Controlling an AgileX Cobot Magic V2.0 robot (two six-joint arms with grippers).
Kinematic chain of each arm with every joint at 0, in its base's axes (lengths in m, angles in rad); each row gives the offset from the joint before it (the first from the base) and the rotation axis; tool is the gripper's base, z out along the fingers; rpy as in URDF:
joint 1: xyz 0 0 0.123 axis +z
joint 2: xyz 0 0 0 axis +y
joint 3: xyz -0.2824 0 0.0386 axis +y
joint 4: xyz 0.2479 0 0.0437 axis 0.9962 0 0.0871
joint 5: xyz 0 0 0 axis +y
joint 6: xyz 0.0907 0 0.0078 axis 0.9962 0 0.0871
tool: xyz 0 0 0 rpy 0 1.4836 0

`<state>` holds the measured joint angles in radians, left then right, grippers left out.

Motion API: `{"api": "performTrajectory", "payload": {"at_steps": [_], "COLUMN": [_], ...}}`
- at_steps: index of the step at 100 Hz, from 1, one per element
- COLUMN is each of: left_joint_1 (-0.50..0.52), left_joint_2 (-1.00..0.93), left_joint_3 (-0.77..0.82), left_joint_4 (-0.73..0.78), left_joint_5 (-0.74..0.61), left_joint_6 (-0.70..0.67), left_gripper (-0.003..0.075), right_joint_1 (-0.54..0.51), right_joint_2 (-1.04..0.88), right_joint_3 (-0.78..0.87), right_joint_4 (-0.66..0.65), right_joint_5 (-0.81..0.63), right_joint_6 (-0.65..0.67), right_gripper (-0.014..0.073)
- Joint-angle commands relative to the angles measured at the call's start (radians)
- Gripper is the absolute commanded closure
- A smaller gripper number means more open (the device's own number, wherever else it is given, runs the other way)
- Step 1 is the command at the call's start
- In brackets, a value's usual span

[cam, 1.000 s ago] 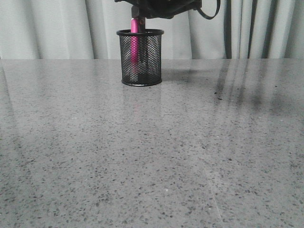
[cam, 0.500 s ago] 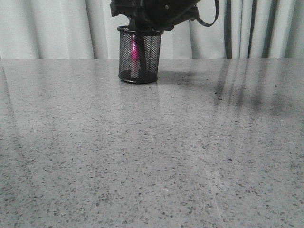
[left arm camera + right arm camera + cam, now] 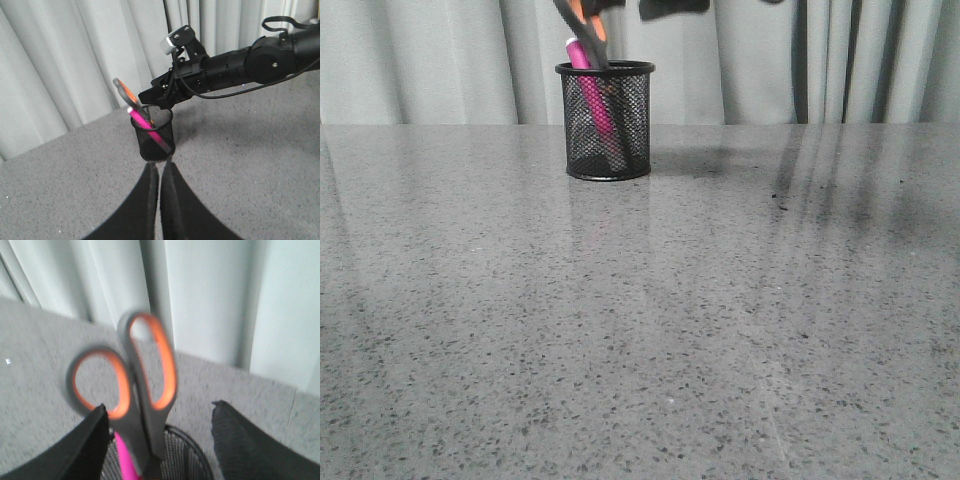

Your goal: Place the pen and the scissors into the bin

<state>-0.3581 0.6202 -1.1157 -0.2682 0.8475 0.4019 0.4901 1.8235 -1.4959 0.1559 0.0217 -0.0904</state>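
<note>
**Pen and scissors both in bin**

Left gripper [image 3: 159, 172]: jaws pressed together, nothing between them, aimed at the bin from a distance. Bin [image 3: 605, 120] upright at the table's [image 3: 640, 320] far edge, by the curtain [image 3: 440, 60]. Pen [image 3: 592, 95] leans inside, cap end over the rim. Scissors [image 3: 135, 375] stand in the bin beside the pen, orange-lined loops up, blurred. Right gripper [image 3: 160, 422]: fingers spread wide above the rim, clear of the handles.
</note>
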Motion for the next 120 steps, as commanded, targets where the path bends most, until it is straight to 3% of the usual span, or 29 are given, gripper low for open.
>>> {"api": "performTrajectory", "payload": {"at_steps": [1,9,14,26,46,67,79,96,106,120], "left_joint_1": [0.004,0.004,0.004,0.004,0.004,0.004,0.004,0.004,0.004,0.004], "left_joint_2": [-0.017,-0.036,-0.057,-0.149,-0.413,-0.660,-0.632,-0.625,-0.625,-0.623], "left_joint_3": [-0.025,-0.016,-0.002,0.078,0.324,0.543,0.584,0.598,0.599,0.599], "left_joint_4": [-0.005,0.002,0.019,0.150,0.406,0.417,0.408,0.406,0.412,0.413], "left_joint_5": [-0.084,-0.088,-0.098,-0.147,-0.217,-0.219,-0.202,-0.215,-0.215,-0.217], "left_joint_6": [-0.019,-0.025,-0.047,-0.186,-0.449,-0.463,-0.463,-0.463,-0.463,-0.463], "left_gripper": [0.0739,0.0739,0.0739,0.0739,0.0739,0.0739,0.0739,0.0739,0.0739,0.0739], "right_joint_1": [-0.009,-0.009,-0.009,-0.009,-0.009,-0.009,-0.009,-0.009,-0.009,-0.009], "right_joint_2": [-0.092,-0.127,-0.156,-0.257,-0.612,-1.110,-1.397,-1.705,-1.861,-1.833], "right_joint_3": [-0.026,-0.026,-0.026,-0.008,0.291,0.710,0.917,1.042,1.068,1.056], "right_joint_4": [-0.005,-0.005,-0.005,-0.031,-0.107,-0.164,-0.168,-0.168,-0.220,-0.246], "right_joint_5": [-0.090,-0.039,0.015,0.188,0.205,0.239,0.256,0.495,0.483,0.497], "right_joint_6": [-0.006,-0.006,-0.006,-0.006,-0.009,-0.009,-0.009,-0.009,-0.009,-0.009], "right_gripper": [0.0186,0.0215,0.0293,0.0667,0.0662,0.0662,0.0662,0.0662,0.0662,0.0662]}}
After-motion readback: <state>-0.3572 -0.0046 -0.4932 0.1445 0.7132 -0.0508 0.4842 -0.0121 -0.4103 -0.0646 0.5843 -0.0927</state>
